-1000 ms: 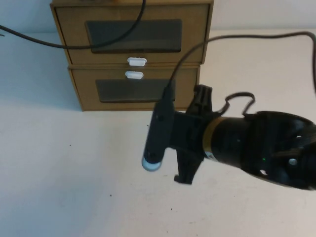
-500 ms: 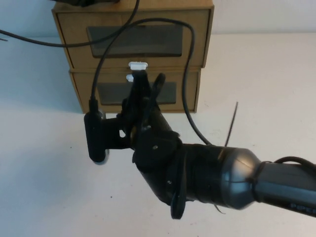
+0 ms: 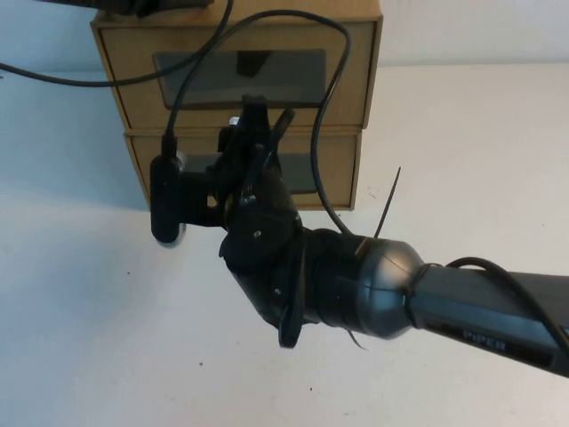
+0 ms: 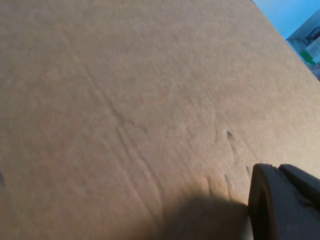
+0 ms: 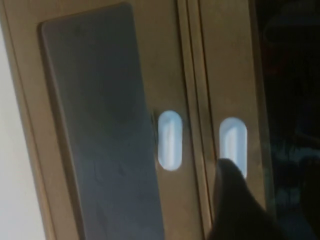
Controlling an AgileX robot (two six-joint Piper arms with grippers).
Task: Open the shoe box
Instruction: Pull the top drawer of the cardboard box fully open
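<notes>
High view: left end effector [image 4: 283, 204] cropped; right one [image 3: 268, 122] masking handles [image 5: 170, 140].

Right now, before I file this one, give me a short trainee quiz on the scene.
1. True or false: the top box sits beside the bottom box.
2. The right gripper is: A) at the boxes' fronts, by the handles; B) above the top box; C) behind the boxes.
3. The left gripper is close to bare ____.
Key: 1 false, stacked; 2 A; 3 cardboard.
</notes>
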